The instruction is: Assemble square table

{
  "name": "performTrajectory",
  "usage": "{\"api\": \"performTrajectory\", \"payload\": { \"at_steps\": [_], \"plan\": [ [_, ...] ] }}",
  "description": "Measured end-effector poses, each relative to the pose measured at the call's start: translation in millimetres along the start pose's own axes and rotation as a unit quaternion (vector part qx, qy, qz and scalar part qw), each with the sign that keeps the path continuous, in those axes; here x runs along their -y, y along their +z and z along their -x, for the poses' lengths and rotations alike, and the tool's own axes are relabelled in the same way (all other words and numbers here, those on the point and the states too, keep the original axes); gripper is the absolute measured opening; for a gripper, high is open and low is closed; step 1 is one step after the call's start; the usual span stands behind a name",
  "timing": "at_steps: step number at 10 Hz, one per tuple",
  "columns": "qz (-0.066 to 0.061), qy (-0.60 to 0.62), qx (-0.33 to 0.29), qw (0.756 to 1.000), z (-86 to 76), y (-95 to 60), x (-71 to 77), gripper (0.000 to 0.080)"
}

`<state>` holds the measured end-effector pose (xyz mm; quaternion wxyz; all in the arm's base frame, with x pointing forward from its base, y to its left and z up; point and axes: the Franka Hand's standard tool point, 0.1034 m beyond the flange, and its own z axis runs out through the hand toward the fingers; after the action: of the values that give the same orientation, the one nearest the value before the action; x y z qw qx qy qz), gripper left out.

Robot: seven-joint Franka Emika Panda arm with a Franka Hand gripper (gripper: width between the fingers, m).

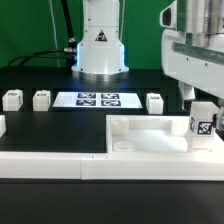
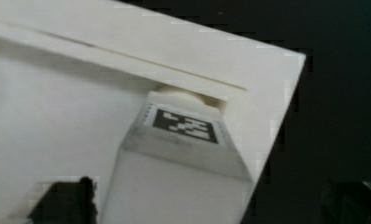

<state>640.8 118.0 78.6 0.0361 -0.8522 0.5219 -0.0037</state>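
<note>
The white square tabletop (image 1: 150, 135) lies rim up at the exterior view's right, and also shows in the wrist view (image 2: 75, 90). A white leg (image 1: 203, 123) with a black-white tag stands at its right corner. My gripper (image 1: 197, 100) hangs just above that leg. In the wrist view the leg (image 2: 182, 160) runs up between my fingers, with its tag facing the camera. My gripper (image 2: 208, 208) is open. A gap shows between the leg and each finger (image 2: 66, 200). Three more legs lie behind: one (image 1: 12, 99), one (image 1: 41, 98) and one (image 1: 155, 102).
The marker board (image 1: 97, 99) lies in the middle in front of the robot base (image 1: 100, 50). A long low white wall strip (image 1: 50, 165) runs along the front. A further white piece (image 1: 2, 125) shows at the left edge.
</note>
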Motion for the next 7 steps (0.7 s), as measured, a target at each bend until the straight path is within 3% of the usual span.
{"api": "performTrajectory", "payload": {
  "at_steps": [4,5,7],
  "plan": [
    [0.000,-0.149,0.000,0.989,-0.6,0.4,-0.3,0.0649],
    [0.004,-0.229,-0.003,0.974,-0.5,1.4,-1.0,0.0649],
    [0.004,-0.395,-0.010,0.919,-2.9,1.4,-0.8,0.0649]
  ]
}}
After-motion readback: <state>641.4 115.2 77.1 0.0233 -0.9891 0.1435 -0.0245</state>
